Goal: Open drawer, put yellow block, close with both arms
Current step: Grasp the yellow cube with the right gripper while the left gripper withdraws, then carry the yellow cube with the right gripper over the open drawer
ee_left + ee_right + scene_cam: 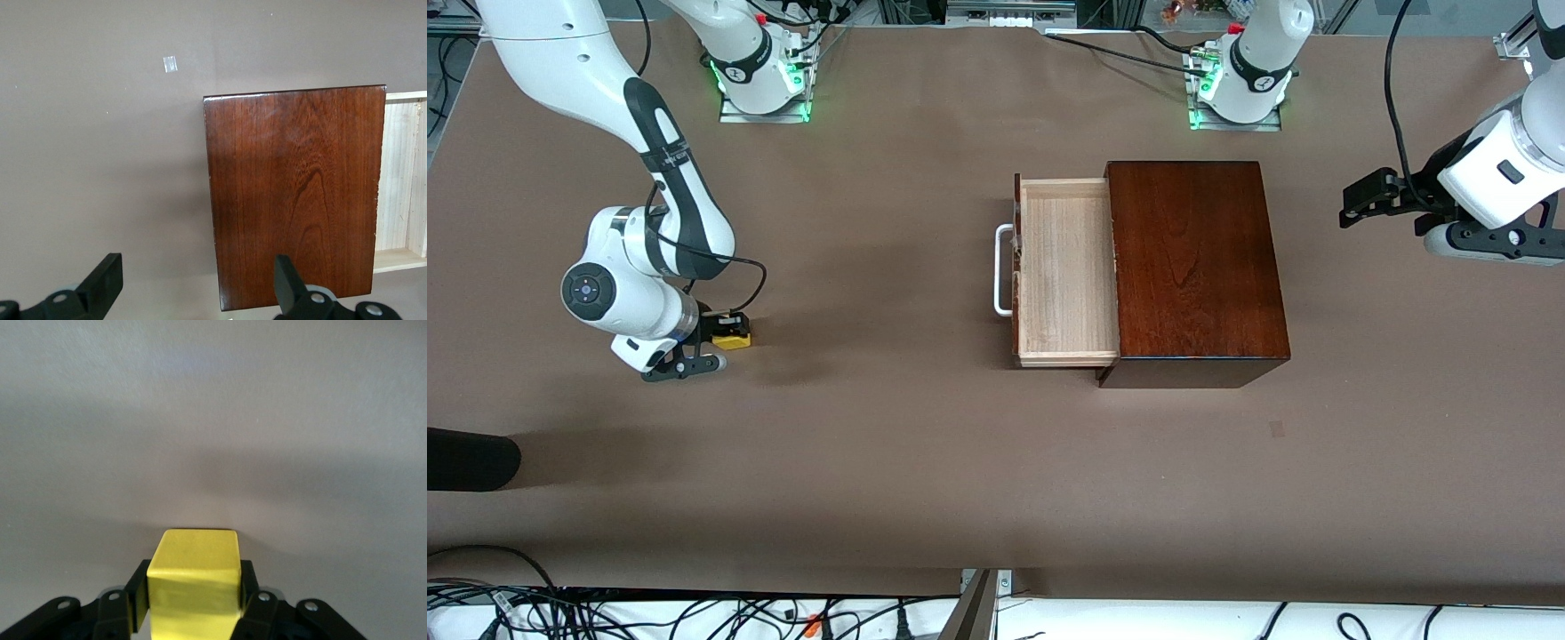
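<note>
The brown-covered table carries a glossy mahogany box toward the left arm's end, with its drawer pulled out toward the right arm's end, the pale wooden tray empty and the white bar handle at its front. The left gripper waits above the table just beside the box, its fingers spread wide and holding nothing. Well apart from the drawer, at the right arm's end, the right gripper sits low at the table with its fingers against two opposite faces of the yellow block. The block looks rigid, light and smooth-faced, so a flat, centred pinch on parallel sides should hold it; an off-centre grip might let it twist.
</note>
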`<state>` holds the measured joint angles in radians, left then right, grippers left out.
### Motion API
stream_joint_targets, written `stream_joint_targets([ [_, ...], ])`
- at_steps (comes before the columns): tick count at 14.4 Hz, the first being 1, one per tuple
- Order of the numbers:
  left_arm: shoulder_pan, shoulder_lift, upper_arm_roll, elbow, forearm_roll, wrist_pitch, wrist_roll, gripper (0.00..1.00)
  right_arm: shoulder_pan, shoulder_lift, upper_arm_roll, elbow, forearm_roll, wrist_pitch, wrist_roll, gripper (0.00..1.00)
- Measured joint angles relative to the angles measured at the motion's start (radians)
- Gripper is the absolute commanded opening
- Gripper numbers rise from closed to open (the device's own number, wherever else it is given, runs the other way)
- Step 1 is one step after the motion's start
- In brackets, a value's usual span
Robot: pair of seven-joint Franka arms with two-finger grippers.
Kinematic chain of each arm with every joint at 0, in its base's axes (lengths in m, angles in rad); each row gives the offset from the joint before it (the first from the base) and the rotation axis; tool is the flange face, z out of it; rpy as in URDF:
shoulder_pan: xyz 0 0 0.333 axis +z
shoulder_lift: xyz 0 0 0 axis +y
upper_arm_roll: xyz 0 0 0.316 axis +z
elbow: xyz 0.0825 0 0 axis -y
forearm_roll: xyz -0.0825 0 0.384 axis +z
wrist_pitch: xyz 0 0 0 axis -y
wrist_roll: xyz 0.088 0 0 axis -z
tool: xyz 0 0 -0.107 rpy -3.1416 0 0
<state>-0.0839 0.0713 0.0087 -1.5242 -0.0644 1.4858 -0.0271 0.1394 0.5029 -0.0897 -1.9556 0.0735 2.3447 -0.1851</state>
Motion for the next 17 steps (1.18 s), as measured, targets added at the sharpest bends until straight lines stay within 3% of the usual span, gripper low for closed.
stream_joint_targets([
  [5,0.0,0.0,-0.01,0.0,0.062,0.004,0.001,1.0,0.016,-0.026,0.07,0.181,0.0,-0.212,-0.002,0.42],
  [10,-0.001,0.0,-0.012,0.0,0.07,0.004,0.001,1.0,0.071,-0.035,0.089,0.366,0.0,-0.387,-0.006,0.42],
  [17,-0.002,-0.002,-0.012,0.0,0.07,0.004,0.001,1.0,0.314,-0.037,0.102,0.6,0.0,-0.547,-0.01,0.42],
])
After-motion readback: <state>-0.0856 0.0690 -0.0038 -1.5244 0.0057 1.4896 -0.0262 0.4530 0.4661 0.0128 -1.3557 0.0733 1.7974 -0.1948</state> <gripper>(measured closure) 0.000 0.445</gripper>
